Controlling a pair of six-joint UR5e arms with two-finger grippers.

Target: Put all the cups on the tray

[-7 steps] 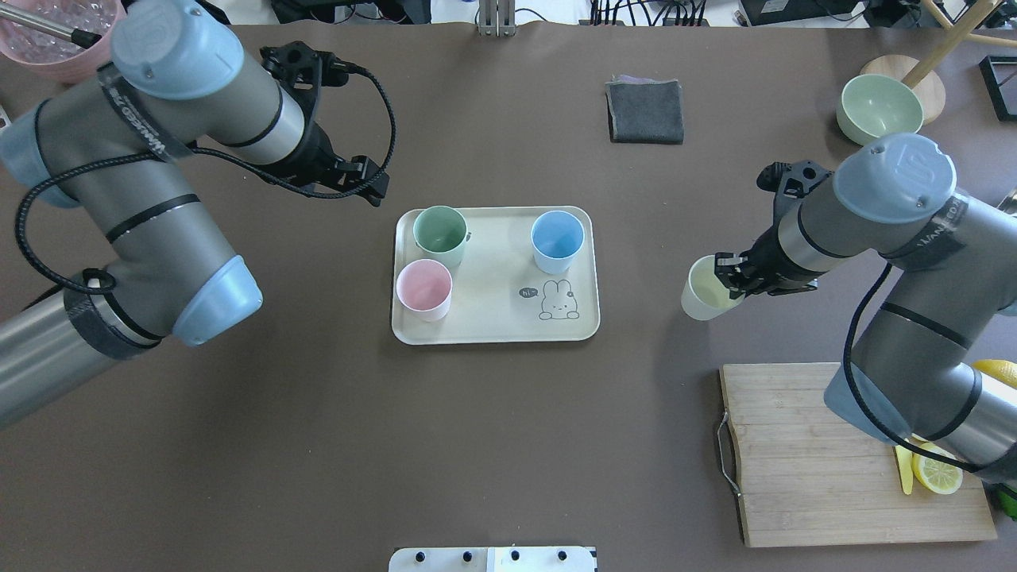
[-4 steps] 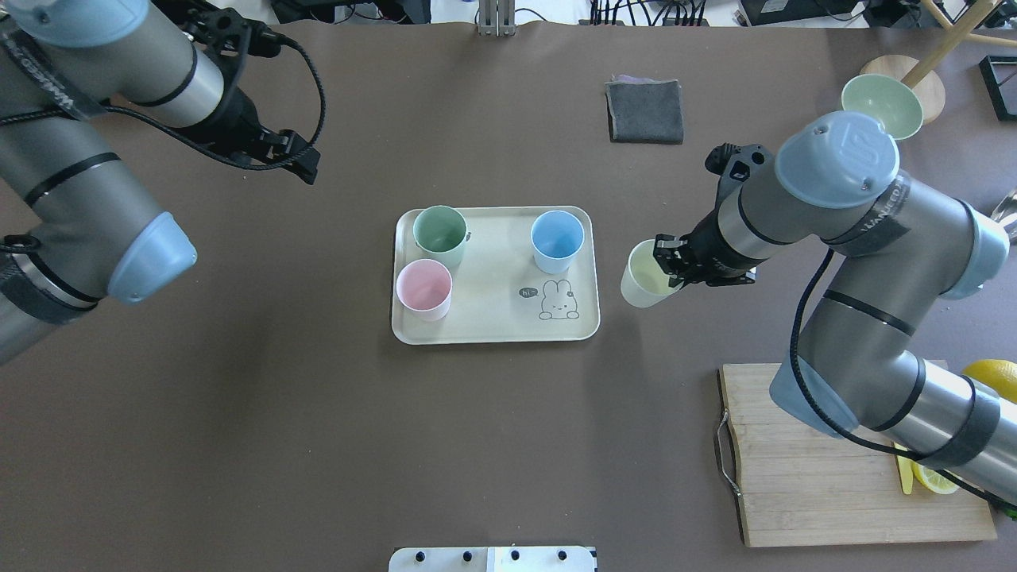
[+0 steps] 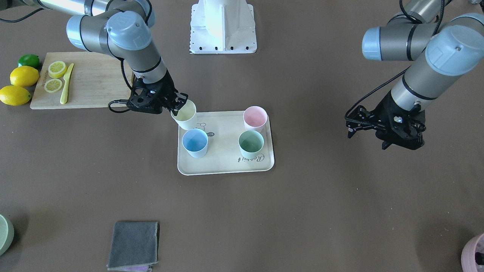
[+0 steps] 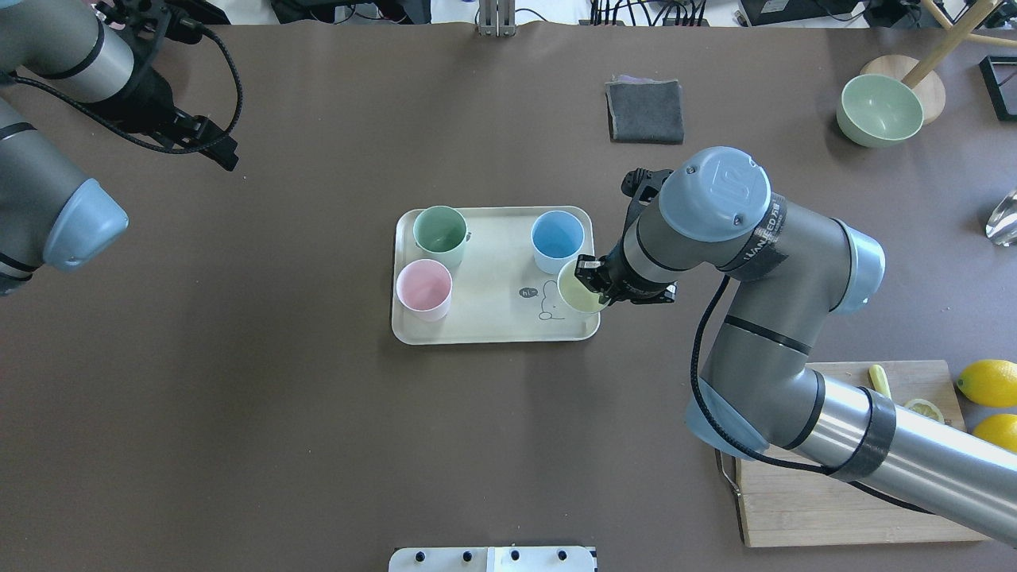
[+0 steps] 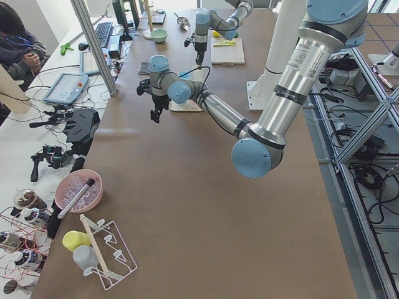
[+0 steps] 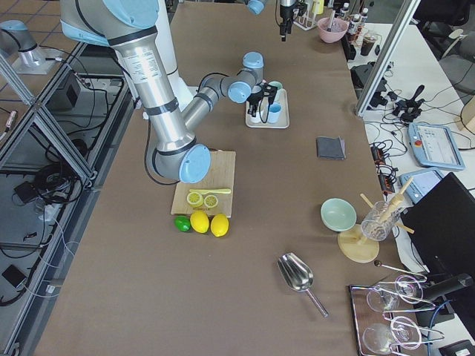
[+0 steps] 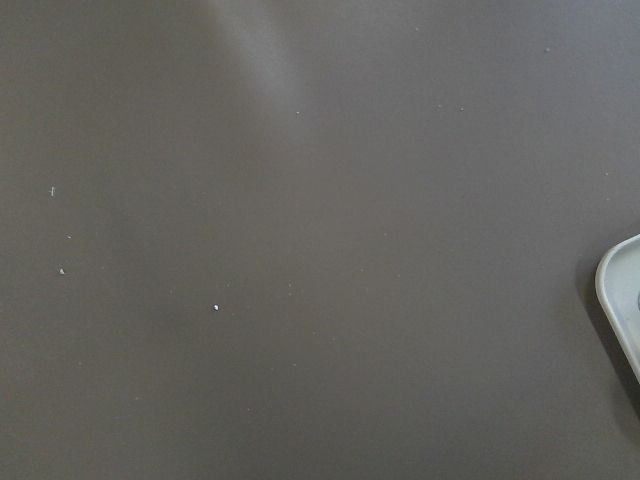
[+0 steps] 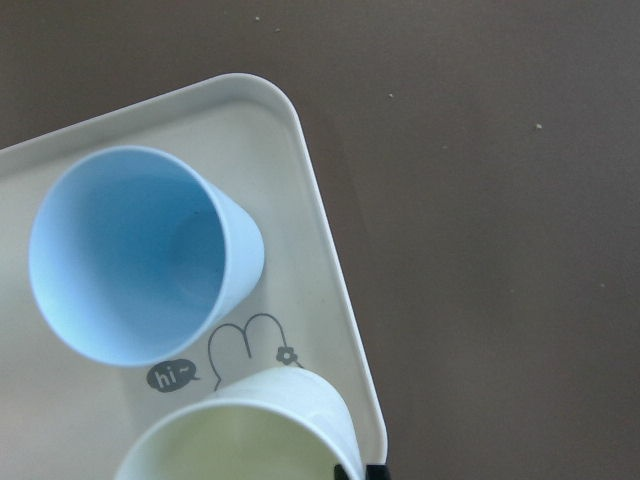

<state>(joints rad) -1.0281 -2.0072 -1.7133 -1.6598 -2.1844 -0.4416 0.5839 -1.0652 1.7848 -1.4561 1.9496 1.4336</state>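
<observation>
The cream tray (image 4: 493, 270) lies at mid-table, and its corner shows in the left wrist view (image 7: 622, 300). On it stand the mint green cup (image 4: 439, 232), the pink cup (image 4: 423, 287) and the blue cup (image 4: 557, 238). My right gripper (image 4: 592, 282) is shut on the rim of the pale yellow cup (image 4: 578, 290). It holds the cup over the tray's rabbit corner, close beside the blue cup (image 8: 130, 255). I cannot tell whether the yellow cup (image 8: 240, 430) touches the tray. My left gripper (image 4: 226, 155) is open and empty, far left of the tray above bare table.
A folded grey cloth (image 4: 645, 111) lies beyond the tray. A green bowl (image 4: 880, 110) stands at the far right. A wooden cutting board (image 3: 94, 81) with lemon slices and a knife, and whole lemons (image 3: 22, 75), lie under my right arm. A mauve pot (image 3: 474, 257) sits at a corner.
My right gripper has carried the yellow cup leftward, from beside the tray to over its rabbit corner. My left arm has drawn back further left, away from the tray.
</observation>
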